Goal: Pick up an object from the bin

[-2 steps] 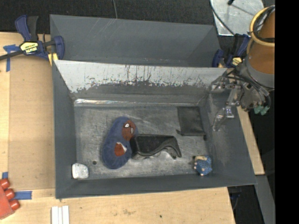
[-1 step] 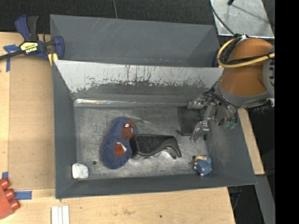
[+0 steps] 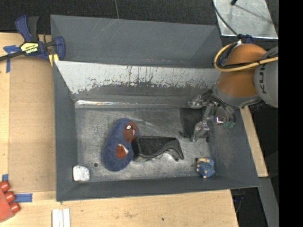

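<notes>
Nearest you, along the front edge of the grey metal bin [image 3: 142, 44], a small white crumpled lump [image 3: 81, 173] sits in the left corner and a small blue-and-yellow lump [image 3: 205, 167] lies near the right corner. Farther in, a blue oval plush toy with red-orange patches [image 3: 118, 146] lies mid-floor, touching a black curved piece [image 3: 158, 148] on its right. Beyond these, by the right wall, the gripper [image 3: 202, 126] hangs just beside a black block-like shape [image 3: 189, 119]. You cannot tell whether the gripper is open or closed.
</notes>
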Controlling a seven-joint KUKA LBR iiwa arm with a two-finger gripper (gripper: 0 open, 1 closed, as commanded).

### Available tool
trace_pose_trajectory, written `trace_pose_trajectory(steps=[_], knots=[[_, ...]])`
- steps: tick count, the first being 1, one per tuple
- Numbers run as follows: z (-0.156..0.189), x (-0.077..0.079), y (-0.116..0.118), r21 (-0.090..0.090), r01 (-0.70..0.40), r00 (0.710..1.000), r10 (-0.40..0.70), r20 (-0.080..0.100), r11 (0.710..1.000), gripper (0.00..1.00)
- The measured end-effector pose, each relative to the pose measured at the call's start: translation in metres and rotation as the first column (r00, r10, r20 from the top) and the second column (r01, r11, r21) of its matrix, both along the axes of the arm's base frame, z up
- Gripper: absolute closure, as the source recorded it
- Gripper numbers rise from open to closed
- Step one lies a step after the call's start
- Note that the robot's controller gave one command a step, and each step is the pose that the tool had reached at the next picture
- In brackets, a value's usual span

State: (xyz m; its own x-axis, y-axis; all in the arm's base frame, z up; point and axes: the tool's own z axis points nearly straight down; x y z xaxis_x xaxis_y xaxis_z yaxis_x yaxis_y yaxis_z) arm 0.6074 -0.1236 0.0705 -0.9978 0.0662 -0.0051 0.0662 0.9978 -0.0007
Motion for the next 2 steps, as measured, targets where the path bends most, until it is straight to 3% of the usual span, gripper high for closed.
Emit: trace_pose_trajectory(steps=[1, 2], knots=[[0.007, 0.003, 0.001, -0.002, -0.002, 1.000, 0.002, 0.011, 1.000, 1.00], [0.149, -0.014, -0.007, -0.003, -0.026, 1.000, 0.026, 0.008, 1.000, 1.00]])
